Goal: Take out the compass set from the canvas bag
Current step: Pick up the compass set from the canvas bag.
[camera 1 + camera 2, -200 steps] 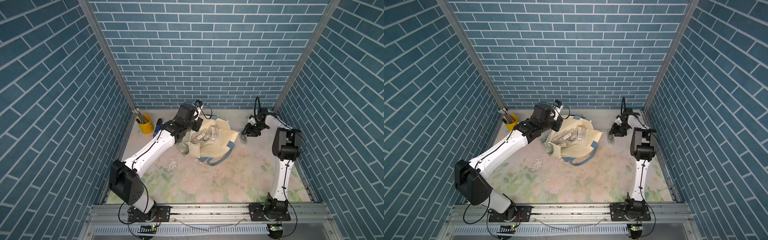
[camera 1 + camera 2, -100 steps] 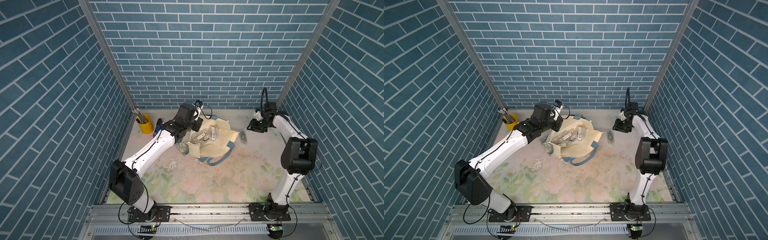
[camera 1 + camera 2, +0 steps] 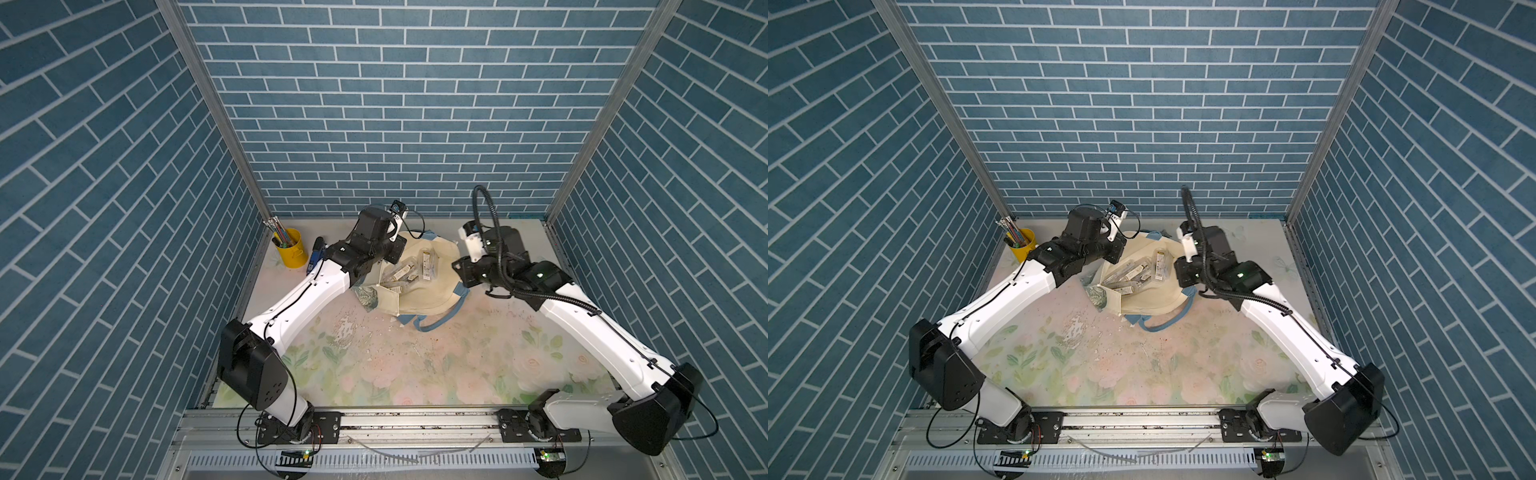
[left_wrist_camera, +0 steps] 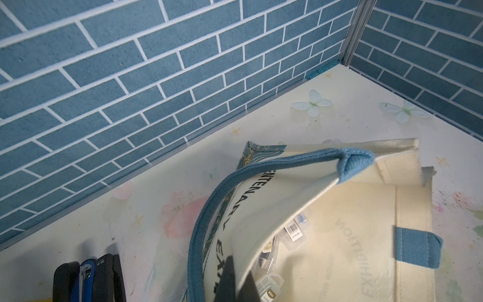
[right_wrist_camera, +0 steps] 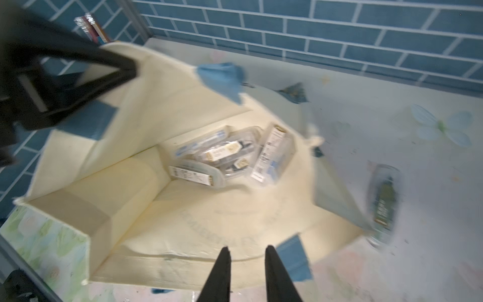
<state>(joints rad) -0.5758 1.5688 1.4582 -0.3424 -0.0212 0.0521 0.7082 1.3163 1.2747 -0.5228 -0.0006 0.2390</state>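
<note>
Blue brick walls [image 3: 374, 104], floral table [image 3: 415, 374].

Right gripper [image 5: 247, 274]: fingers narrowly apart, empty, poised above the near rim of the bag [image 3: 428, 291].

Compass sets [image 5: 217, 157]: clear cases piled on the bag's floor, straight ahead of those fingers and deeper in. Most lie crosswise to the reach; one points roughly along it.

One blurred case [image 5: 384, 204]: outside on the table, beside the bag.

Left gripper [image 5: 129, 70]: clamped on the opposite rim, propping the mouth open.

Nearer and free: the right, so probably the one to reach in.
</note>
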